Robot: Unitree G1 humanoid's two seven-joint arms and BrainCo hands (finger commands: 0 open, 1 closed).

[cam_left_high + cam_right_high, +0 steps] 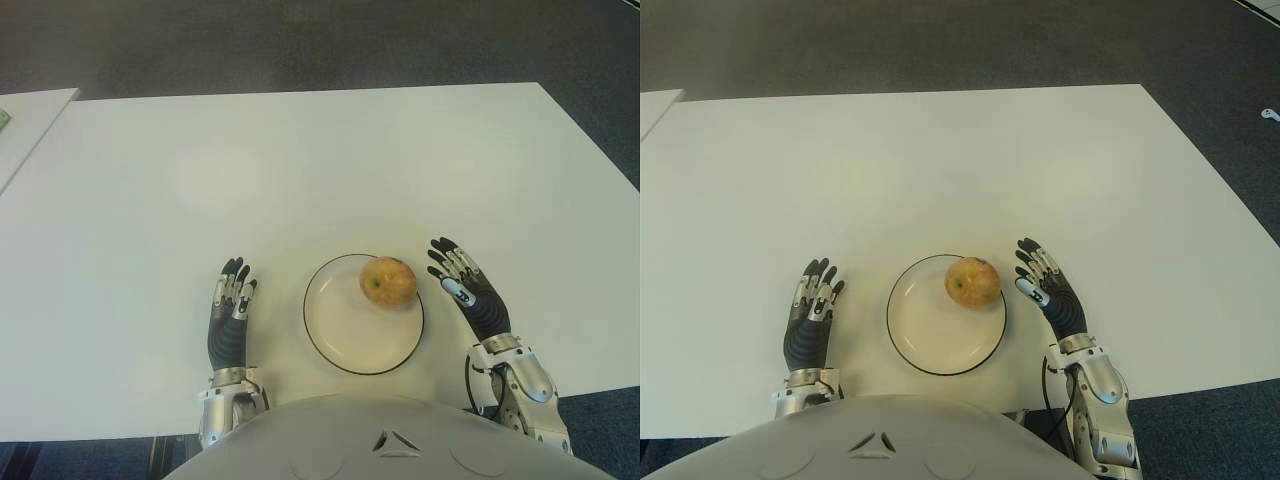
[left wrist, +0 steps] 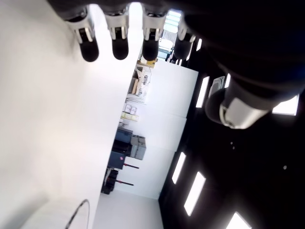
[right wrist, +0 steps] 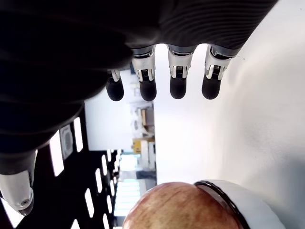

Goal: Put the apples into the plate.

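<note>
One red-yellow apple (image 1: 388,282) sits inside the white dark-rimmed plate (image 1: 345,335), toward its far right edge. The plate stands near the table's front edge, between my two hands. My right hand (image 1: 465,285) is just right of the plate, fingers straight and spread, holding nothing; its wrist view shows the apple (image 3: 183,207) and the plate (image 3: 226,200) rim close by. My left hand (image 1: 231,305) shows left of the plate, fingers extended and holding nothing.
The white table (image 1: 300,170) stretches far ahead of the plate. A second white surface (image 1: 25,125) adjoins at the far left. Dark floor (image 1: 320,40) lies beyond the far edge.
</note>
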